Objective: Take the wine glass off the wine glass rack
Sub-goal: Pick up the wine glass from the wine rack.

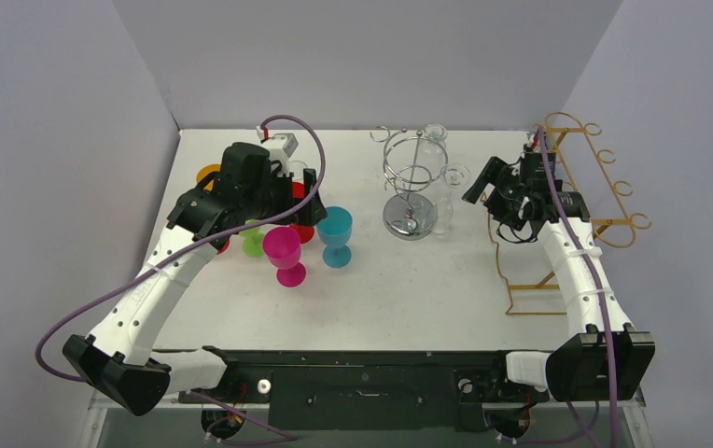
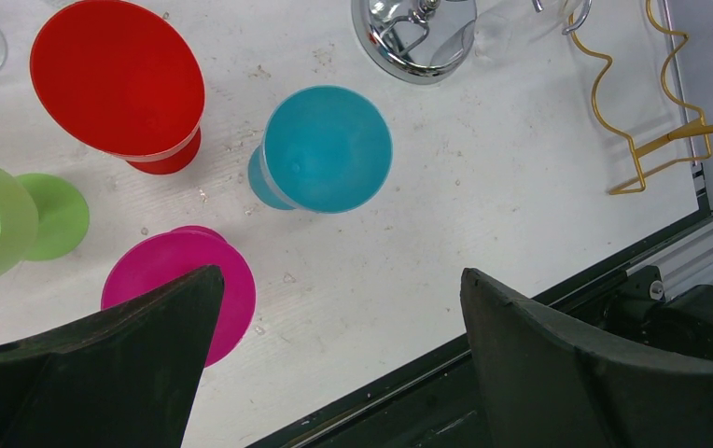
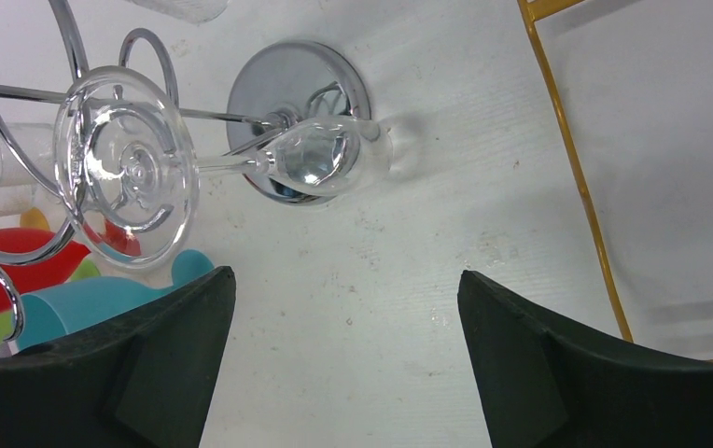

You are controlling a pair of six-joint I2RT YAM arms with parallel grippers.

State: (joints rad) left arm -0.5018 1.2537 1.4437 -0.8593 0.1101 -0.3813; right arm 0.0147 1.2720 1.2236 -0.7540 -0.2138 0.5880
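Note:
The chrome wine glass rack (image 1: pixel 409 177) stands at mid-table, its round base (image 3: pixel 297 89) showing in the right wrist view. A clear wine glass (image 3: pixel 325 159) hangs upside down from a ring on the rack's right side, foot (image 3: pixel 129 177) resting in the ring. From above, that glass (image 1: pixel 444 201) is just left of my right gripper (image 1: pixel 483 187). The right gripper (image 3: pixel 345 280) is open and empty, a short way from the glass and not touching it. My left gripper (image 2: pixel 342 280) is open and empty above the coloured cups (image 1: pixel 304 207).
Red (image 2: pixel 118 79), blue (image 2: pixel 327 147), pink (image 2: pixel 180 289) and green (image 2: pixel 7 219) plastic goblets stand left of the chrome rack. Another clear glass (image 1: pixel 435 133) hangs on the rack's far side. A gold wire rack (image 1: pixel 605 187) stands along the right wall.

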